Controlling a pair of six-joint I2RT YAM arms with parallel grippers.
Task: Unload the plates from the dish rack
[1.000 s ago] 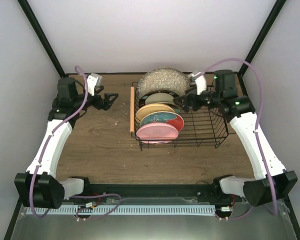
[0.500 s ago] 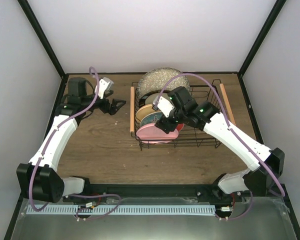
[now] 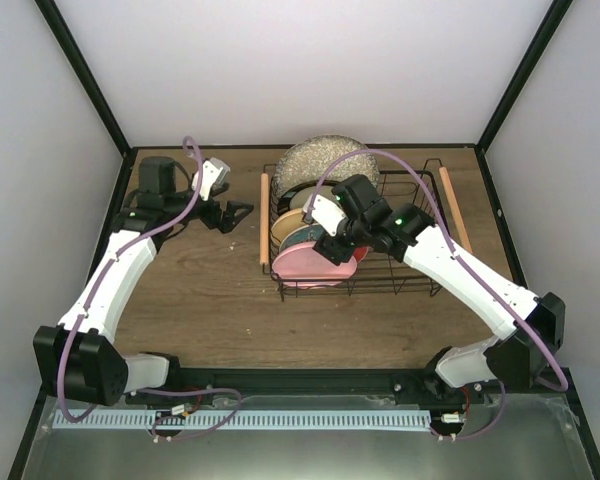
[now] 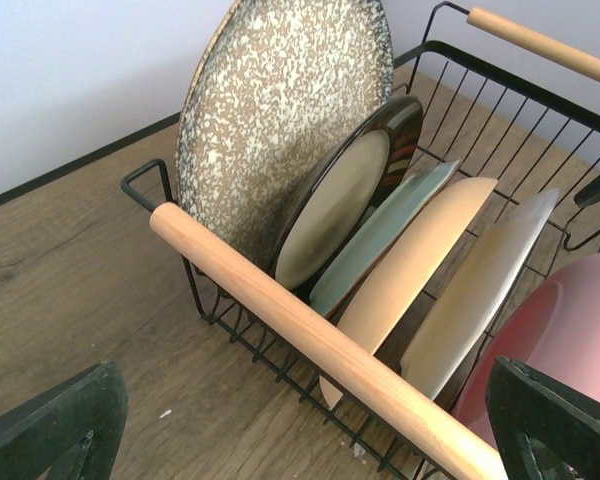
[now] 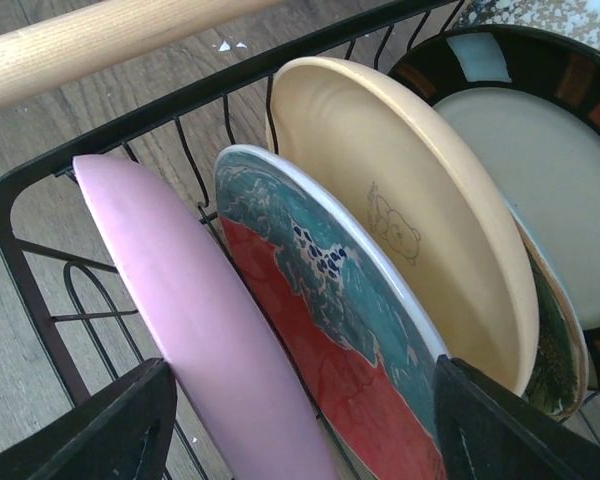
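A rectangular black wire dish rack (image 3: 412, 262) sits on the brown wooden table (image 3: 205, 300), towards the far edge and a little right of centre. It has a light wooden rod handle on its left side (image 3: 265, 232) and another on its right side (image 3: 447, 205).

Six round plates stand on edge in the rack's left half, packed one behind another. Farthest back is the large speckled grey-beige plate (image 4: 280, 110), which rises well above the rest. In front of it come the cream plate with a dark striped rim (image 4: 345, 200), the pale green plate (image 4: 380, 240) and the yellow-tan plate (image 5: 410, 210), which carries a small bear drawing. Next is the red plate with a teal pattern (image 5: 320, 330), and the pink plate (image 5: 190, 330) stands nearest the rack's front wall.

The right gripper (image 3: 327, 250) is down over the front of the row. Its black fingers (image 5: 90, 430) are spread apart, with the upper rims of the pink and red plates between them. It has not closed on either plate, and whether a finger touches the pink plate cannot be told.

The left gripper (image 3: 242, 210) hangs above the table near its far-left corner, pointing at the rack's left handle and apart from it. Its fingers (image 4: 60, 425) are spread fully wide and hold nothing.
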